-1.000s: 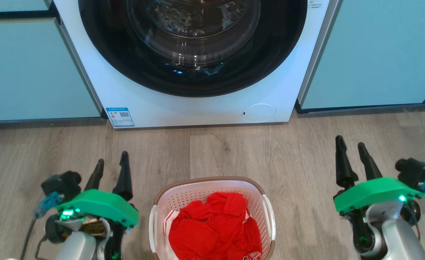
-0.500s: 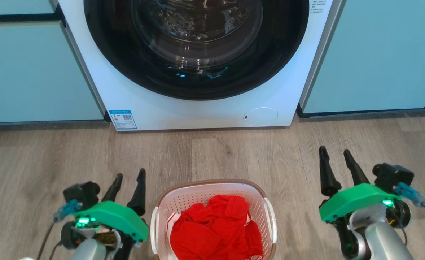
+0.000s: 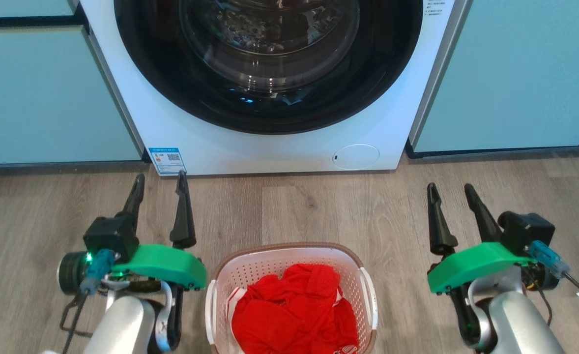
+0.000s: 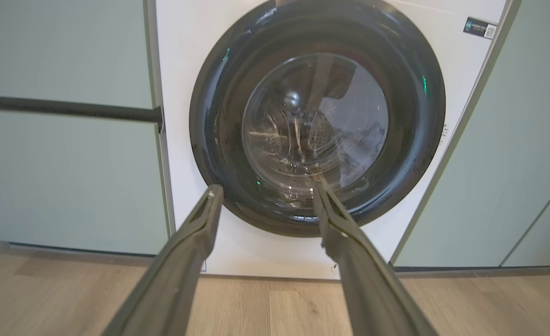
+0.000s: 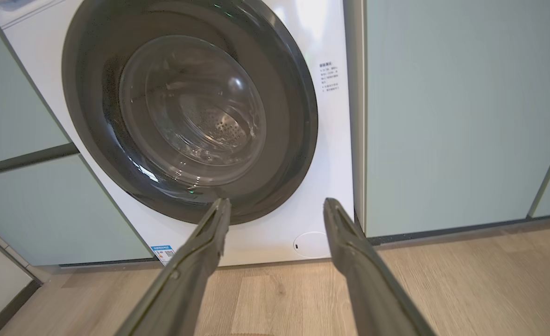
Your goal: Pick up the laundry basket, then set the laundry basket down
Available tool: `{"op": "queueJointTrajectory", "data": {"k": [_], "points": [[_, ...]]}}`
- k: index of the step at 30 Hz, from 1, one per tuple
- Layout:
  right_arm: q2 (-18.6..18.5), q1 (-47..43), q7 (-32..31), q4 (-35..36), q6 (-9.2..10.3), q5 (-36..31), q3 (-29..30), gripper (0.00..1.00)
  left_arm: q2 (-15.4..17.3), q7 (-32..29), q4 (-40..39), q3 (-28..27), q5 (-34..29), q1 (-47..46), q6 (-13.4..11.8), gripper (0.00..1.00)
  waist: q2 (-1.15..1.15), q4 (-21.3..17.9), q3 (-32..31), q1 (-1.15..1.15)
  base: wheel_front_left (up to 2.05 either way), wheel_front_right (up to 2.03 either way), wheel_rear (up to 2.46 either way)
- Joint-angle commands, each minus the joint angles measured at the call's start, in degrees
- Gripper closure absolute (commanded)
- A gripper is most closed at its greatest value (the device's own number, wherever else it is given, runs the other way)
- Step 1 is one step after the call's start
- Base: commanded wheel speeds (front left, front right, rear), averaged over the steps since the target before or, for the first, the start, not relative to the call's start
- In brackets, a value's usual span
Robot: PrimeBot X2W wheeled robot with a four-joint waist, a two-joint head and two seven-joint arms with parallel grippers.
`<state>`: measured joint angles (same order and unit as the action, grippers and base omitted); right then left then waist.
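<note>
The laundry basket (image 3: 289, 255), white and perforated with a brown rim, stands on the floor at the bottom centre of the head view, with red clothes (image 3: 294, 314) piled inside. A white handle runs along each of its sides. My left gripper (image 3: 161, 179) hovers open just left of the basket, fingers pointing toward the washer, nothing between them. To the right of the basket my right gripper (image 3: 450, 189) is open and empty too, a hand's width from the rim. In the left wrist view the left gripper (image 4: 266, 187) is open; in the right wrist view the right gripper (image 5: 277, 201) is open.
A white front-loading washer (image 3: 270, 147) with a dark round door (image 3: 270, 64) stands straight ahead. Pale teal cabinets (image 3: 48, 93) flank it on both sides. Wooden floor (image 3: 319, 206) lies between washer and basket.
The left arm has lifted and tipped its fingers upward. The right gripper has shifted slightly left. The basket has stayed put.
</note>
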<state>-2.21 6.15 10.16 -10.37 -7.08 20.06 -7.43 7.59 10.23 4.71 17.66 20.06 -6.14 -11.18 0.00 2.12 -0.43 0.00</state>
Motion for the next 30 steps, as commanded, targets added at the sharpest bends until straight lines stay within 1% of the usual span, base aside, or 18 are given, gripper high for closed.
{"op": "queueJointTrajectory", "data": {"k": [1,4,5,6,11,14,16,20,22,24,25,28,30], "points": [[-0.52,2.95,0.89,2.82,-0.33,-1.63,-1.18,0.0,0.2,0.8,-3.16,-1.73,-2.16,-2.33,-1.04,0.0,0.0,0.01,0.06,0.0,0.0,0.0,0.0],[-0.54,2.62,1.4,4.93,-0.34,-2.33,-0.41,0.0,-0.05,1.31,-6.04,-1.82,-4.93,-1.49,-3.69,0.0,0.0,0.02,0.16,0.0,0.0,0.0,0.0],[-0.55,2.3,1.73,6.41,-0.35,-2.38,0.44,0.0,-0.13,1.64,-7.69,-1.89,-6.53,-1.08,-5.22,0.0,0.0,0.04,0.22,0.0,0.0,0.0,0.0],[-0.55,2.3,1.73,6.41,-0.35,-2.38,0.44,0.0,-0.13,1.64,-7.69,-1.89,-6.53,-1.08,-5.22,0.0,0.0,0.04,0.22,0.0,0.0,0.0,0.0],[-0.58,1.66,2.56,8.8,-0.36,-5.59,-0.22,0.0,0.19,2.48,-10.56,-1.29,-10.39,-0.13,-8.15,0.0,0.0,-0.02,0.37,0.0,0.0,0.0,0.0],[-0.6,1.36,3.07,8.87,-0.37,-7.54,-0.93,0.0,0.03,2.98,-10.92,-0.65,-11.47,0.39,-8.53,0.0,0.0,-0.01,0.38,0.0,0.0,0.0,0.0],[-0.61,1.28,3.4,8.66,-0.38,-8.98,-1.34,0.0,-0.45,3.32,-10.54,-0.67,-11.27,0.71,-7.87,0.0,0.0,0.0,0.35,0.0,0.0,0.0,0.0],[-0.64,1.02,4.24,7.29,-0.4,-11.93,-0.9,0.0,-1.95,4.16,-6.92,-1.31,-10.49,1.64,-3.26,0.0,0.0,0.03,0.16,0.0,0.0,0.0,0.0],[-0.65,0.9,4.57,6.51,-0.4,-12.48,-0.81,0.0,-2.5,4.5,-5.32,-1.9,-11.32,1.77,-1.63,0.0,0.0,0.03,0.07,0.0,0.0,0.0,0.0],[-0.66,0.77,4.84,5.71,-0.41,-12.93,-0.94,0.0,-3.11,4.76,-3.55,-2.6,-11.83,2.11,-0.43,0.0,0.0,0.0,-0.01,0.0,0.0,0.0,0.0],[-0.66,0.64,4.84,5.11,-0.41,-12.72,-0.84,0.0,-3.45,4.76,-2.43,-3.05,-11.04,2.34,0.45,0.0,0.0,-0.03,-0.05,0.0,0.0,0.0,0.0],[-0.66,0.47,4.84,3.42,-0.41,-14.94,-0.78,0.0,-4.07,4.76,0.48,-4.06,-10.47,2.63,2.27,0.0,0.0,-0.1,-0.09,0.0,0.0,0.0,0.0],[-0.66,0.32,4.84,2.24,-0.41,-14.1,-0.59,0.0,-4.32,4.76,2.38,-4.28,-10.3,2.61,3.22,0.0,0.0,-0.07,-0.08,0.0,0.0,0.0,0.0]]}}
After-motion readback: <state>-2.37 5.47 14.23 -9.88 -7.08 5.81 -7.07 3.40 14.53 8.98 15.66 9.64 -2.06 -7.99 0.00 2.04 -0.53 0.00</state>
